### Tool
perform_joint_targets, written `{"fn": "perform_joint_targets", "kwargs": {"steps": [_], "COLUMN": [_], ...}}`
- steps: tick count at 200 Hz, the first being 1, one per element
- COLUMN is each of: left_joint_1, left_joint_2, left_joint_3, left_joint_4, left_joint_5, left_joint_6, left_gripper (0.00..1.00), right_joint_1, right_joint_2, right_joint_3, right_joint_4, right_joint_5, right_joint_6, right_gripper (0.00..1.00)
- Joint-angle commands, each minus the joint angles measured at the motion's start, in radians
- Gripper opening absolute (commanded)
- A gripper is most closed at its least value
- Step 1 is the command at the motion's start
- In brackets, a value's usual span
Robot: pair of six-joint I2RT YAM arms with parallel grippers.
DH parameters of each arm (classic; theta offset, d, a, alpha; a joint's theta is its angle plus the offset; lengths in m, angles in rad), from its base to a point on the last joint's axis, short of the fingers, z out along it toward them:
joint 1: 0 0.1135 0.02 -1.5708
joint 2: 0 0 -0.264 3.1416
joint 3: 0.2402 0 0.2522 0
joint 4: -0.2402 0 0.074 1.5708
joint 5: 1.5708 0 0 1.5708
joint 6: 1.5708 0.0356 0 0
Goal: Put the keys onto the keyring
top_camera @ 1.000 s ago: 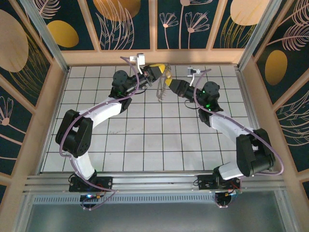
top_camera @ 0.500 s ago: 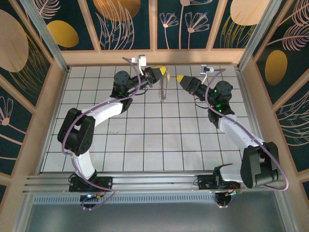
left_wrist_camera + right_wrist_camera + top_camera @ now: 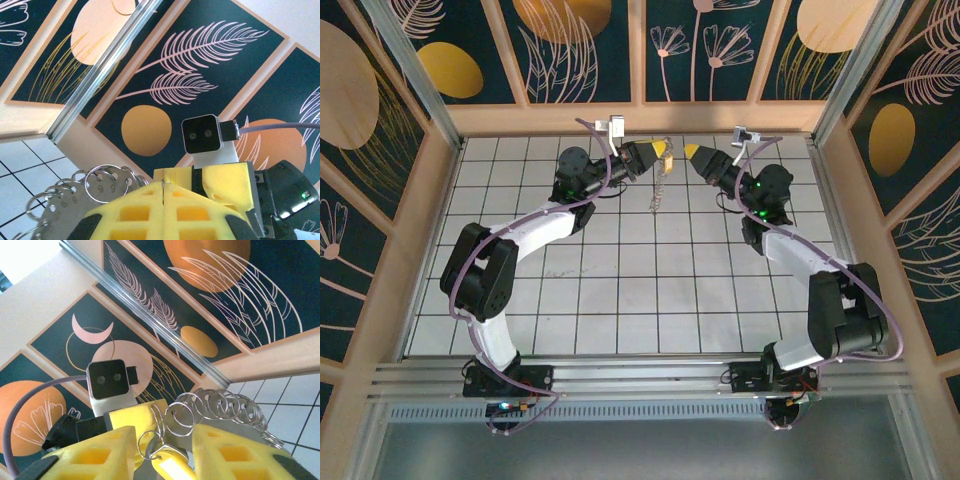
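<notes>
- Silver links of the keyring hang free below the left gripper in the top view. The right gripper sits just beside it, tip facing tip. The key is too small to make out from up here.
- At the left wrist, the yellow jaws are pressed together on one thin wire of the keyring. Its linked split rings trail off to the left of the jaws.
- At the right wrist, the jaws stand apart. In the gap between them hangs the yellow tag of the key, seemingly caught on a small ring of the chain. Neither pad visibly touches it, and the blade is hidden.
- By my reckoning the threading is done or very nearly so. What remains is confirming that it holds, then letting go.
</notes>
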Motion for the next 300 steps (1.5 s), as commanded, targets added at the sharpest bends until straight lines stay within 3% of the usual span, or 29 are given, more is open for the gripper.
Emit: {"fn": "perform_joint_targets", "kwargs": {"steps": [1,102,180,300], "left_joint_1": [0.005,0.003,0.003,0.004], "left_joint_2": [-0.008,-0.019,-0.027,-0.027], "left_joint_3": [0.009,0.011,0.010,0.018], "left_joint_4": [0.038,0.046,0.046,0.041], "left_joint_5": [0.027,0.051,0.057,0.052], "left_joint_6": [-0.027,-0.048,-0.048,-0.054], "left_gripper": [0.00,0.00,0.00,0.00], "right_joint_1": [0.025,0.062,0.076,0.092], "right_joint_2": [0.008,0.081,0.104,0.081], "right_joint_3": [0.039,0.105,0.108,0.045], "right_joint_4": [0.114,0.089,0.074,0.079], "right_joint_5": [0.007,0.011,-0.008,-0.010], "right_joint_6": [0.019,0.008,0.001,-0.010], "right_gripper": [0.33,0.25,0.12,0.15]}}
